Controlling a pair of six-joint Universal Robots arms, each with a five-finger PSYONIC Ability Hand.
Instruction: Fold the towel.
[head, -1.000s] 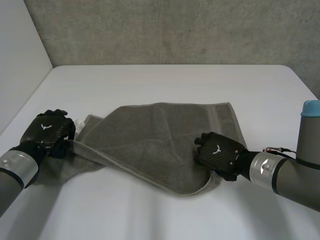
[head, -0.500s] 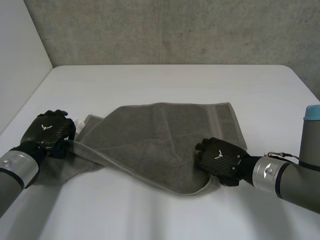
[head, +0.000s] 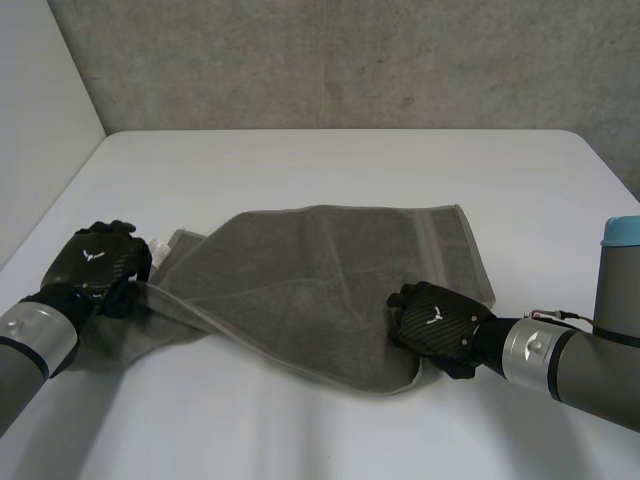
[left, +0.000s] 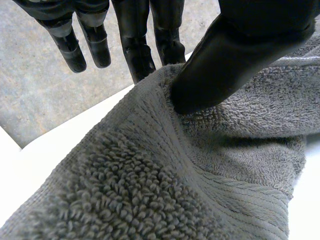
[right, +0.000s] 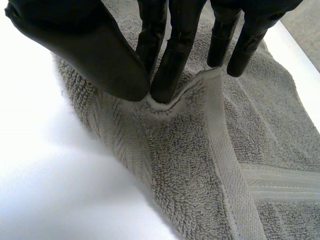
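Note:
A grey towel (head: 320, 280) lies crumpled across the middle of the white table (head: 330, 170). My left hand (head: 95, 262) is at its left end and holds that end a little off the table. In the left wrist view the thumb (left: 225, 60) presses the towel (left: 150, 190) against the fingers. My right hand (head: 433, 318) sits on the towel's near right corner. In the right wrist view its thumb (right: 90, 50) and fingers pinch a raised fold of the towel's hem (right: 172, 102).
A white label (head: 160, 246) sticks out of the towel beside my left hand. My right arm's blue-capped joint (head: 620, 262) stands at the table's right side. A grey wall (head: 330, 60) closes off the far edge.
My right hand shifted slightly toward me at the near right corner, and the towel's near edge by it has come slightly toward me too. The left hand has not moved.

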